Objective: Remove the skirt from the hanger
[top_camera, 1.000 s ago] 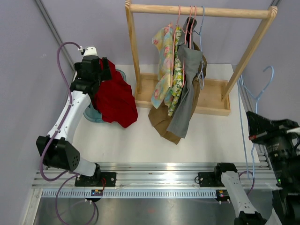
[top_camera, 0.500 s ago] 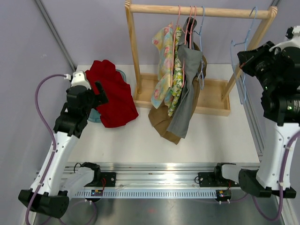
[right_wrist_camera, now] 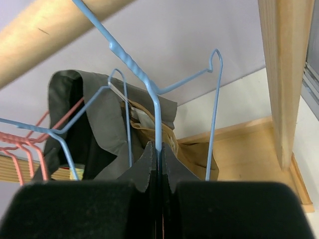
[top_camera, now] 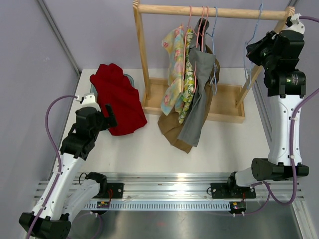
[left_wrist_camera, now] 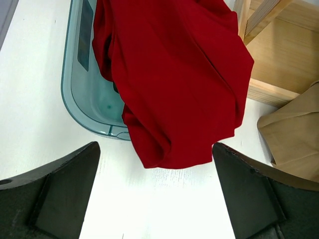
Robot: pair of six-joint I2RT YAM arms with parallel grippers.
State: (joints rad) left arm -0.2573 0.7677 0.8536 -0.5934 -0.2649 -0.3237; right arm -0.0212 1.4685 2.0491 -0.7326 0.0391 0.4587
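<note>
The red skirt (top_camera: 117,99) lies crumpled at the table's back left, draped over a teal bin (top_camera: 92,88); the left wrist view shows the skirt (left_wrist_camera: 174,84) hanging over the bin's rim (left_wrist_camera: 82,94). My left gripper (top_camera: 107,115) is open and empty, just in front of the skirt's lower edge, and it shows wide open in its own view (left_wrist_camera: 155,172). My right gripper (top_camera: 260,49) is high at the rack's right end, shut on a bare blue wire hanger (top_camera: 252,47). The right wrist view shows the gripper (right_wrist_camera: 158,149) clamping the hanger's wire (right_wrist_camera: 155,114).
A wooden clothes rack (top_camera: 209,10) stands at the back with its base tray (top_camera: 227,102) on the table. Several garments (top_camera: 192,89) hang on pink and blue hangers, the lowest reaching the table. The rack's right post (right_wrist_camera: 284,74) is close to my right gripper.
My left arm drew back toward the near side. My right arm carried the blue hanger over to the rail's right end.
</note>
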